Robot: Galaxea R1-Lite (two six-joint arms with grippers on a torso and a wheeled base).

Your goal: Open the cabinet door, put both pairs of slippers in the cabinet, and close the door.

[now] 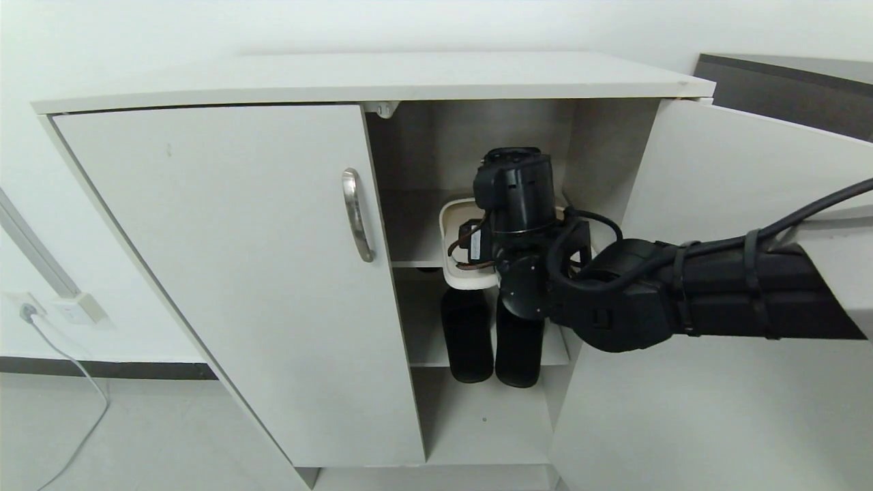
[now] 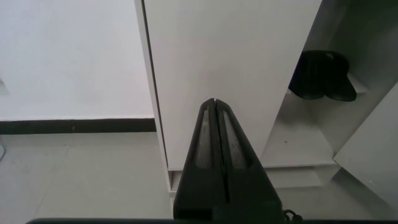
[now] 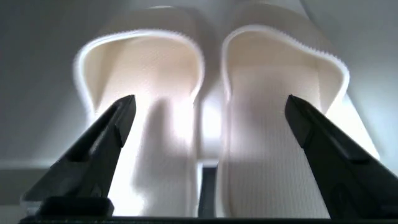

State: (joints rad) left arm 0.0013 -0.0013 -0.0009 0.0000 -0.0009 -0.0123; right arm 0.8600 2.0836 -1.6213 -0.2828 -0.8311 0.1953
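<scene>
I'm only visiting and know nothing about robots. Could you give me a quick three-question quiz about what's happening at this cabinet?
1. True or false: the black slippers lie lower in the cabinet than the white slippers.
2. Which cabinet door stands open, by the robot's own sides? A left, B right, C both.
3. Fill in: the right gripper is ____, with one finger on either side of the white pair.

Key: 1 true; 2 B; 3 open.

No legible text or signs anywhere.
</scene>
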